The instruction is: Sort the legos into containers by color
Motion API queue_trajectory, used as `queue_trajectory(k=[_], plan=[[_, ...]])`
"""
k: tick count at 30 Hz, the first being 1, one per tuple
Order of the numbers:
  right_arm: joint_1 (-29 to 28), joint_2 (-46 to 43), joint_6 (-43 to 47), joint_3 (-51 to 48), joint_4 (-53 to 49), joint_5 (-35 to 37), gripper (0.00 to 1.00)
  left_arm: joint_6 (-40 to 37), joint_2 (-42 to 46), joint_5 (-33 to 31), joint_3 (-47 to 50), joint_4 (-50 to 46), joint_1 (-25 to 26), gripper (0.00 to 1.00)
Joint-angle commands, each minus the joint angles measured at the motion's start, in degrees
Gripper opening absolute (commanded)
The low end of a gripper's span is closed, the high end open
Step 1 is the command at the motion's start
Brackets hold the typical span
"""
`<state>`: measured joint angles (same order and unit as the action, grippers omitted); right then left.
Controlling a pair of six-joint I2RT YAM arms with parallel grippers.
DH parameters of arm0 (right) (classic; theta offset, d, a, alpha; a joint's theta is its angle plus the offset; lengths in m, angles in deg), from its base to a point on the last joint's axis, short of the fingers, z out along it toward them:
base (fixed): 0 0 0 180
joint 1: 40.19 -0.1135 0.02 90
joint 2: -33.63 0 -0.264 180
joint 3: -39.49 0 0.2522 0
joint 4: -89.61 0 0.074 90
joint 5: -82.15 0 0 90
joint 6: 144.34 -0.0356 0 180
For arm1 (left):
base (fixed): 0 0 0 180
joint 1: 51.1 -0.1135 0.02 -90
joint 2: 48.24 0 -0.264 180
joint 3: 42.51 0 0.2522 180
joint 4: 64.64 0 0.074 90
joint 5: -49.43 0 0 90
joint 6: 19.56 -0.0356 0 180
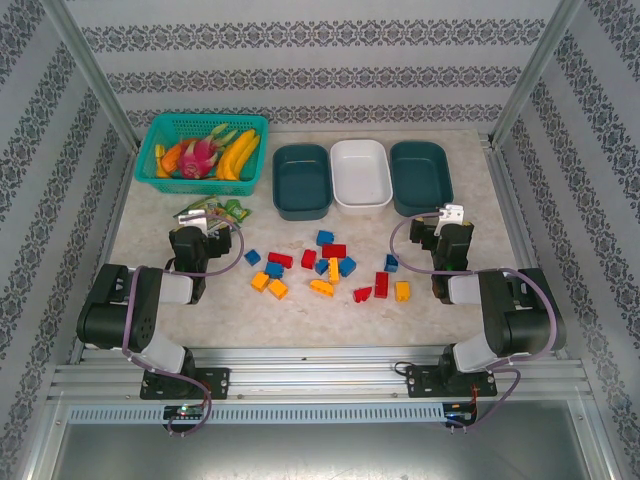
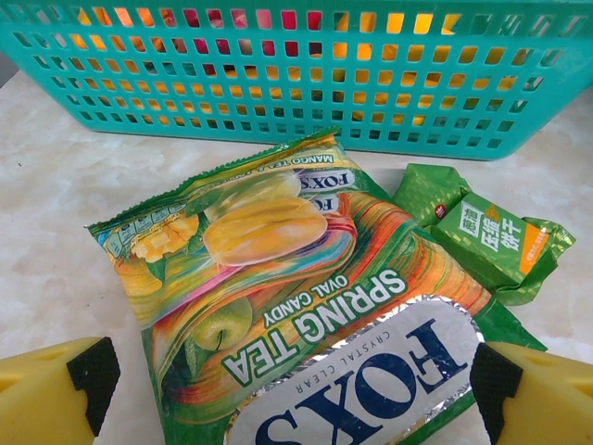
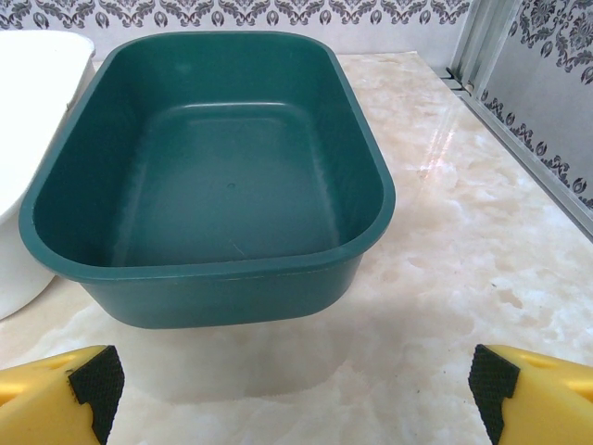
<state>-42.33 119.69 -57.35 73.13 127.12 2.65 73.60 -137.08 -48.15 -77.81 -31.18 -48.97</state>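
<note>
Left gripper (image 2: 295, 382), right gripper (image 3: 295, 382): jaws spread wide, nothing held. Legos (image 1: 334, 250) scattered on table (image 1: 300, 312) between arms; three containers (image 1: 360, 176) empty.

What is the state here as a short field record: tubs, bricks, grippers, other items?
tubs: left teal tub, white tub, right teal tub, side by side, all empty
legos: red, blue, yellow-orange, loose on the table, none sorted
left gripper: open, empty, over the snack packets
right gripper: open, empty, facing the right teal tub
other: mesh basket holding toy fruit
</note>
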Motion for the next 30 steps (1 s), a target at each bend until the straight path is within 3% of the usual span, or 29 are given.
queue_trajectory(k=[1, 5, 8, 12, 18, 20, 22, 23, 24, 26, 27, 28, 30], plan=[[-0.59, 0.49, 0.20, 1.13, 2.17, 0.66, 0.98, -0.96, -0.57, -0.49, -0.96, 2.46, -0.81, 1.00], [-0.59, 0.40, 0.24, 1.00, 2.32, 0.68, 0.98, -1.05, 0.32, -0.68, -1.01, 1.77, -0.87, 1.00], [-1.53, -2.92, 1.51, 1.04, 0.87, 0.98, 0.98, -0.32, 6.57, -4.60, -5.08, -11.84, 0.14, 1.00], [-6.12, -15.34, 2.92, 4.80, -16.66, 11.31, 0.98, 2.52, 15.53, -9.42, -5.70, -20.46, 0.58, 1.00], [-9.12, -29.96, 1.62, 15.68, -37.66, 17.08, 0.98, 4.91, 28.98, -12.55, -7.18, -32.33, 1.71, 1.00], [-8.96, -31.90, -7.50, 26.19, -51.89, 17.66, 0.98, 4.46, 32.65, -13.11, -9.41, -35.09, 3.19, 1.00], [-6.95, -31.21, -22.23, 35.58, -72.08, 12.30, 0.98, 5.02, 35.09, -13.32, -12.62, -36.82, 5.03, 1.00], [-6.34, -30.88, -30.90, 36.65, -77.68, 11.96, 0.98, 8.74, 35.86, -14.43, -14.92, -39.66, 5.06, 1.00], [-4.55, -30.99, -33.22, 36.35, -79.15, 7.55, 0.98, 15.31, 36.16, -17.37, -18.04, -45.70, 5.07, 1.00], [-1.81, -31.79, -32.31, 35.11, -78.89, -5.09, 0.98, 31.60, 35.27, -22.15, -28.54, -70.11, 4.97, 1.00], [-2.32, -31.77, -32.97, 35.69, -81.39, -5.28, 0.98, 36.97, 34.34, -23.90, -32.14, -78.45, 4.93, 1.00], [-2.98, -31.39, -33.46, 36.65, -84.38, -4.27, 0.96, 39.32, 33.48, -24.29, -33.84, -81.22, 4.62, 1.00], [-4.84, -29.61, -32.87, 39.62, -91.60, -2.48, 0.92, 36.00, 32.06, -15.88, -35.71, -80.59, 3.75, 1.00]])
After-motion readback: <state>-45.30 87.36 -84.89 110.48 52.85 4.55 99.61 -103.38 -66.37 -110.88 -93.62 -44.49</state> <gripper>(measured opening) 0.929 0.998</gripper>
